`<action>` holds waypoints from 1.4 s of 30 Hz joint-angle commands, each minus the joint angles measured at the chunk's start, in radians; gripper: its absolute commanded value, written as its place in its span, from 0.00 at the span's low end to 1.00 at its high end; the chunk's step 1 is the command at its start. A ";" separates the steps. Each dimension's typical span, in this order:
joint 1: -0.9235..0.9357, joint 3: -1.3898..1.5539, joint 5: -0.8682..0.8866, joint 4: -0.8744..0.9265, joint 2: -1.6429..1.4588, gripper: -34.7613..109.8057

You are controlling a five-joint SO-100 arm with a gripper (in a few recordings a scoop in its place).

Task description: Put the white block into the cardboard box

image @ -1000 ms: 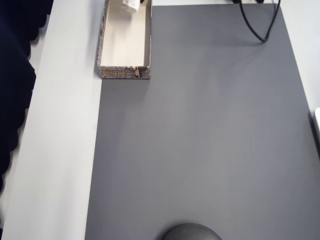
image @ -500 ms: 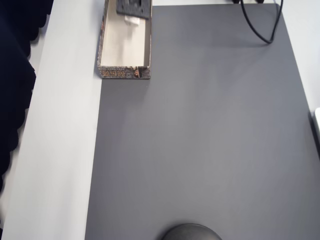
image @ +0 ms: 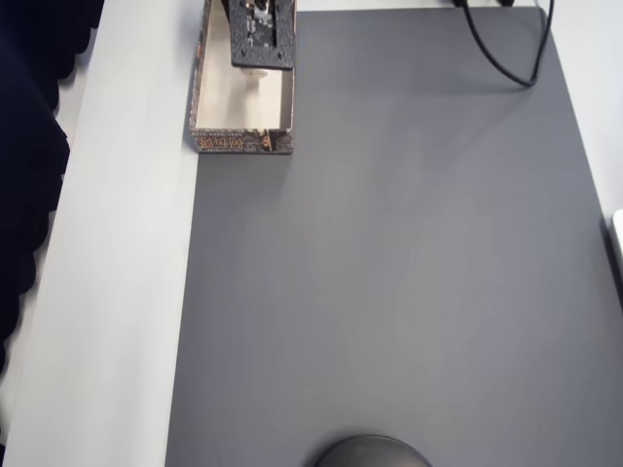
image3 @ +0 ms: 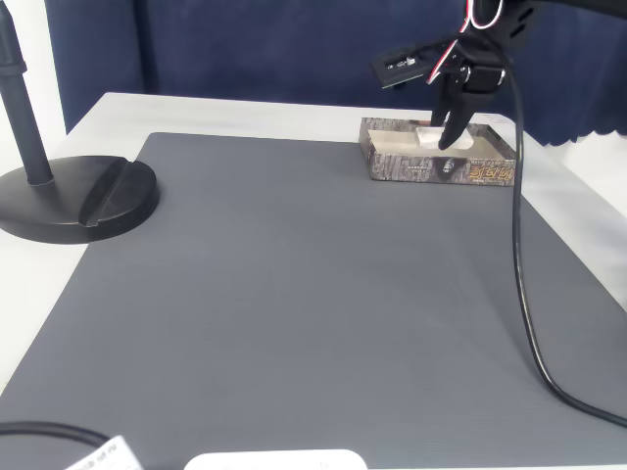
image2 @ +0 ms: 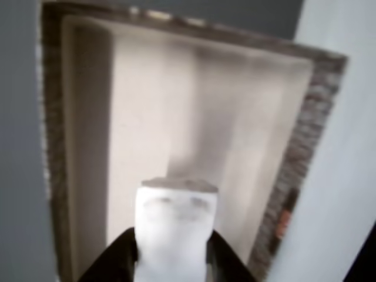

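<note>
I see a grey mat [image3: 294, 284] on a white table [image3: 245, 113], with a dark blue curtain [image3: 245, 49] behind. In the fixed view a black stand [image3: 69, 191] sits far left of the box [image3: 436, 164], which lies at the mat's far edge. My gripper [image3: 446, 137] hangs over the box's open top, its fingers [image2: 117, 258] closed on the block [image2: 175, 235]. The wrist view shows the block held above the cream floor inside the box [image2: 176, 117]. A black cable [image3: 524, 294] trails right of the box.
</note>
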State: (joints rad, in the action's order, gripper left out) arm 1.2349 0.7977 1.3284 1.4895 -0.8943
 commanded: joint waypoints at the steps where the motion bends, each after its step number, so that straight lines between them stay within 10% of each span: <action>1: -0.008 -0.071 0.012 -0.018 -0.008 0.23; 42: -0.028 0.089 -0.011 -0.189 -0.006 0.23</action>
State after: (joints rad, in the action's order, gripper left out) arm 1.2195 0.8974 1.3361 1.3177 -0.8514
